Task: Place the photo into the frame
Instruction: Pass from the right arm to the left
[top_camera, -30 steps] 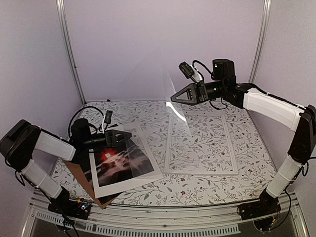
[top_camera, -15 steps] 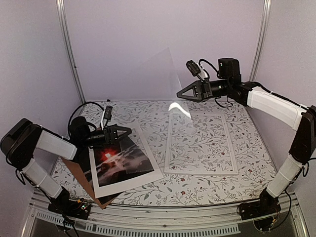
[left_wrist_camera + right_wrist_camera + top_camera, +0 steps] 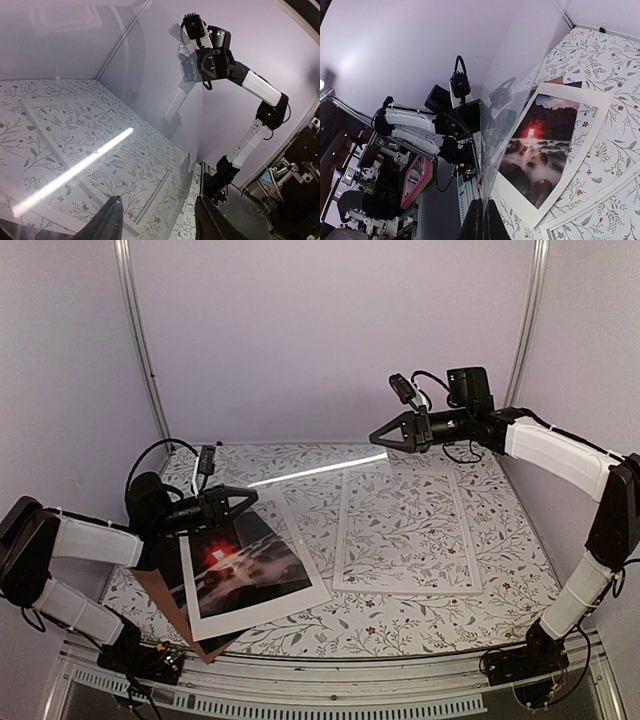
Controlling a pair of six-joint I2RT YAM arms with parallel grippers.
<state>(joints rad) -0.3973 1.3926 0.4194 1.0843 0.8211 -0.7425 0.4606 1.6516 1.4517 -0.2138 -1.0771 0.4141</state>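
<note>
The photo (image 3: pixel 240 562) is a dark landscape with a red glow, lying at the front left under a white mat (image 3: pixel 300 595). It also shows in the right wrist view (image 3: pixel 545 145). The white frame (image 3: pixel 405 587) lies flat right of centre. A clear pane (image 3: pixel 315 470) hangs in the air between the arms, nearly level. My right gripper (image 3: pixel 373 437) is shut on its far right corner (image 3: pixel 482 205). My left gripper (image 3: pixel 255 498) is at the pane's left end with its fingers apart (image 3: pixel 160 207). The pane (image 3: pixel 100 100) covers about the left half of the left wrist view.
A brown backing board (image 3: pixel 160 595) sticks out from under the mat at the front left. The floral table (image 3: pixel 400 625) ends at a metal rail along the near edge. Lilac walls close in the back and both sides.
The pane has tipped from nearly upright down to nearly level. My right gripper has shifted right and slightly lower with it. My left gripper has risen to the pane's left end, its jaws narrower.
</note>
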